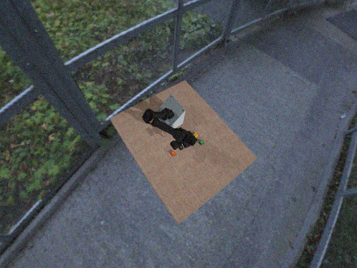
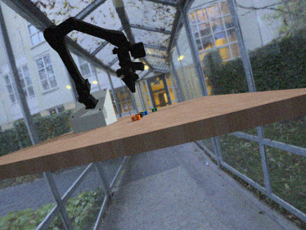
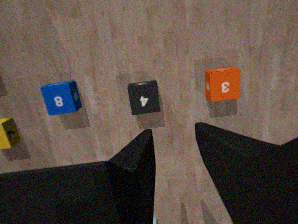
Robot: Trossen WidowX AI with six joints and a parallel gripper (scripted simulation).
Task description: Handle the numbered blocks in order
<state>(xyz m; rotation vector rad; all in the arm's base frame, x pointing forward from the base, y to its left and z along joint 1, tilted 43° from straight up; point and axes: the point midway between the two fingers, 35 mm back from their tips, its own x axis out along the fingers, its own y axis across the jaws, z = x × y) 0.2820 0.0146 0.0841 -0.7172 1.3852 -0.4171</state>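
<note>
Blocks bearing printed digits lie on a wooden surface (image 1: 201, 186) set on grey pavement inside a glazed metal-framed walkway, with grass beyond the rails. In the wrist view, an orange block (image 3: 222, 84) marked 3 sits at upper right, a black block (image 3: 144, 97) marked 4 at centre, a blue block (image 3: 61, 97) marked 8 at left, and a yellow block (image 3: 7, 133) at the left edge. The end effector (image 3: 174, 137) hangs above the surface, fingers apart, gripping nothing.

Matt wood-grain table (image 1: 201, 179)
</note>
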